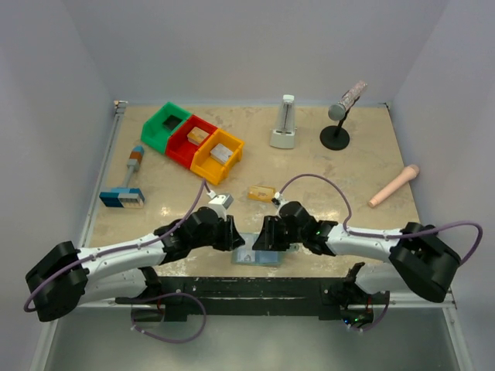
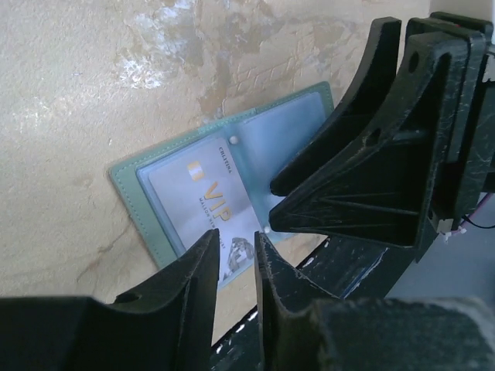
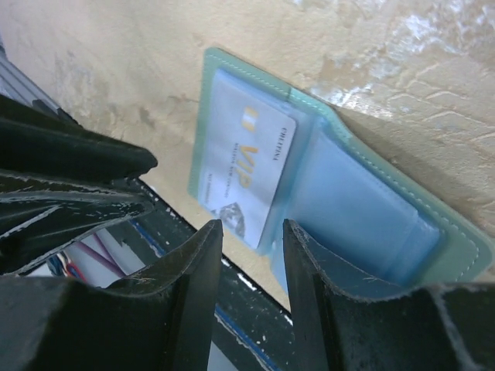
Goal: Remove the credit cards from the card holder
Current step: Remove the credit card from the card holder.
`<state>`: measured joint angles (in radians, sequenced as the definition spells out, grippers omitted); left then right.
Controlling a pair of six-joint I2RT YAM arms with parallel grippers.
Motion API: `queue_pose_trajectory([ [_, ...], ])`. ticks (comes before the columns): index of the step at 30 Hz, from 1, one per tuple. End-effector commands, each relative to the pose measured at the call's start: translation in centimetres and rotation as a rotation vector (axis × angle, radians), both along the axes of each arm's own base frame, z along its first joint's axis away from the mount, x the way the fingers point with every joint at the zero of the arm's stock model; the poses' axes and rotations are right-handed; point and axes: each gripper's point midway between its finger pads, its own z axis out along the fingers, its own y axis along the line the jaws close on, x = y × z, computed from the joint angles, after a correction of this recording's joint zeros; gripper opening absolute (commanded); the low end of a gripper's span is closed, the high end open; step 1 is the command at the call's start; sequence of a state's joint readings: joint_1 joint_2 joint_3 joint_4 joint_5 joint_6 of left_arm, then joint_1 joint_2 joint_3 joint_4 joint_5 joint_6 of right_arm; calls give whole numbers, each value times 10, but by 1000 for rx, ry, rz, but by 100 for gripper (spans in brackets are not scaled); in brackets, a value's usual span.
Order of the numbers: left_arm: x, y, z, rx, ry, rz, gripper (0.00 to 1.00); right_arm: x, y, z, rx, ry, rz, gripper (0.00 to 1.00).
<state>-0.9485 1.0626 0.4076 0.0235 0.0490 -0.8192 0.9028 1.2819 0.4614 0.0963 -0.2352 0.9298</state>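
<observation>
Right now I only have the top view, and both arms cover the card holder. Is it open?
Observer: Yes. The card holder lies open and flat at the near edge of the table.
Operator: Any card inside?
Observer: One pale card marked VIP, in the clear sleeve of one panel.
Operator: Left pincer on it?
Observer: The left pincer is above the holder, not yet on that card, jaws narrowly apart. No firm grip shows.

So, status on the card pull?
Left end effector narrowly open at VIP card, near edge. Right end effector open at card holder. Orange-gold card already out. No obstruction.
</observation>
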Motion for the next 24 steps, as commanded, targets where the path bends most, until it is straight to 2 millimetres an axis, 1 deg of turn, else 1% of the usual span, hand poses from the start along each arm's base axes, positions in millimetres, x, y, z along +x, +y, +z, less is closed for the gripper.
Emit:
queue_pose_trajectory([
  [1, 7, -15, 8, -53, -11, -14, 27, 7, 17, 8, 109, -13, -22, 42],
  [5, 10, -13, -4, -11, 6, 1, 21, 6, 14, -1, 103, -4, -37, 42],
  [10, 13, -4, -18, 50, 21, 31, 14, 7, 13, -6, 99, 3, -45, 41],
  [15, 13, 1, -23, 78, 24, 44, 12, 5, 12, -9, 101, 11, -50, 40],
  [24, 10, 6, -39, 121, 64, 55, 7, 3, 14, -13, 109, 27, -47, 38],
])
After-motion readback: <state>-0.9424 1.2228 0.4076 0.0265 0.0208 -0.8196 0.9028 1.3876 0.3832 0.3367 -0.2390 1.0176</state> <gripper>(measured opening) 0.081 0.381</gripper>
